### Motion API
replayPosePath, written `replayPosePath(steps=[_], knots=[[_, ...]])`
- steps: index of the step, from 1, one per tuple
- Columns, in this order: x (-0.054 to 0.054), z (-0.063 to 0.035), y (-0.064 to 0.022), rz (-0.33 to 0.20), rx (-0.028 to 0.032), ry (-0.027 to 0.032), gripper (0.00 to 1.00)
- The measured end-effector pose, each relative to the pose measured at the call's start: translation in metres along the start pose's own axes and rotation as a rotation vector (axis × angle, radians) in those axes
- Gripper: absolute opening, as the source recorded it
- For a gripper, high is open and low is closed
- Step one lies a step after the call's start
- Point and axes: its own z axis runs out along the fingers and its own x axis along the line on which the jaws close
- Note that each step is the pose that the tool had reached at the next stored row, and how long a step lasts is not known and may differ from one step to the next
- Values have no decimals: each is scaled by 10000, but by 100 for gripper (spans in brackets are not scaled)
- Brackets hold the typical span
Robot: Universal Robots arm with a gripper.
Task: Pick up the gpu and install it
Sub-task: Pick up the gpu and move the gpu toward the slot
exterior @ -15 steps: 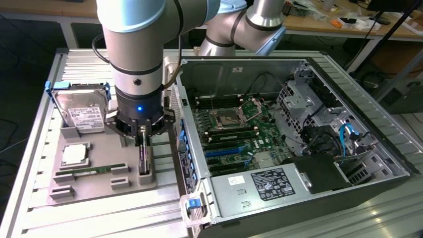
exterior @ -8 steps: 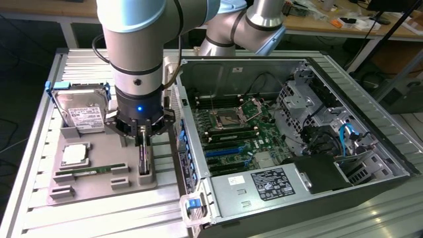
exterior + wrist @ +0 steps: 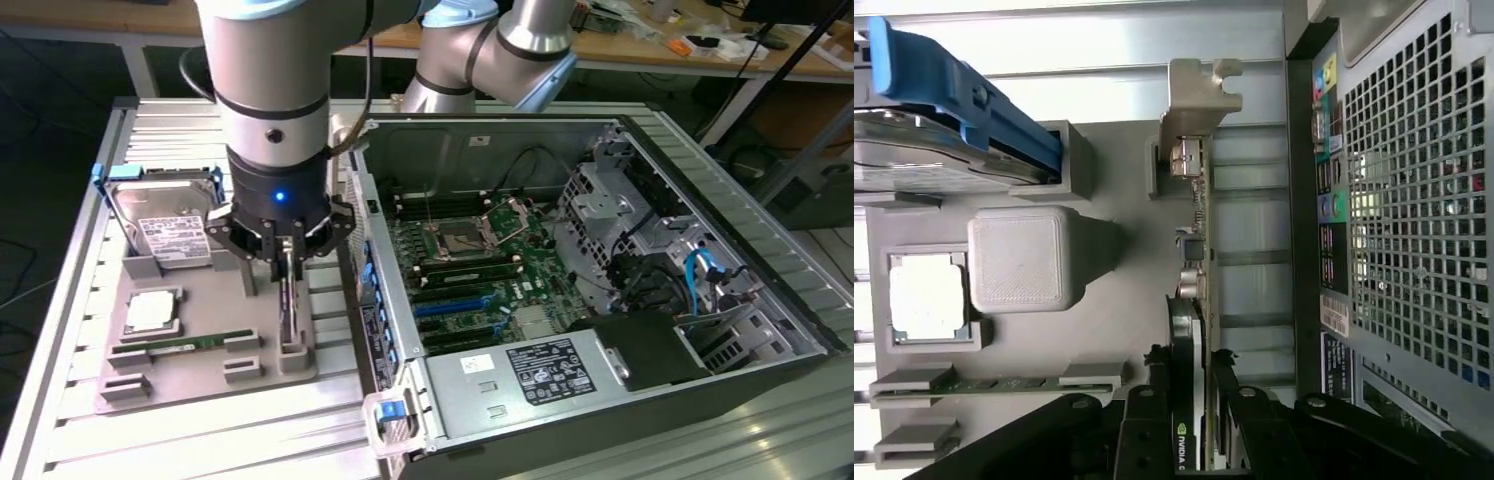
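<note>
Gpu (image 3: 288, 310) stands on edge in the grey parts tray (image 3: 200, 365), on the exterior view's left of the computer case (image 3: 454, 150); claw (image 3: 288, 258) pinches its upper edge; likely light, stiff, fragile, best held by board edges.

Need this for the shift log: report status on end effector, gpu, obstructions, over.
End effector shut on gpu. Gpu upright on edge in gray holder, not yet lifted. Open case's rear wall stands between it and motherboard.

Place: a robotics workshop is suggested.
Bench: a ribbed aluminium table (image 3: 174, 440) is seen under a silvery robot arm (image 3: 274, 90).
Hardware: an opened black computer case (image 3: 467, 150) is laid there.
</note>
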Motion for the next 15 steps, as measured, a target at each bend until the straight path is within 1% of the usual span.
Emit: replayPosePath(steps=[5,11,14,15], knots=[[0,-208,6,0,0,5,27],[1,-482,14,0,0,18,27],[1,-631,19,0,0,23,27],[1,-704,21,1,1,25,27]])
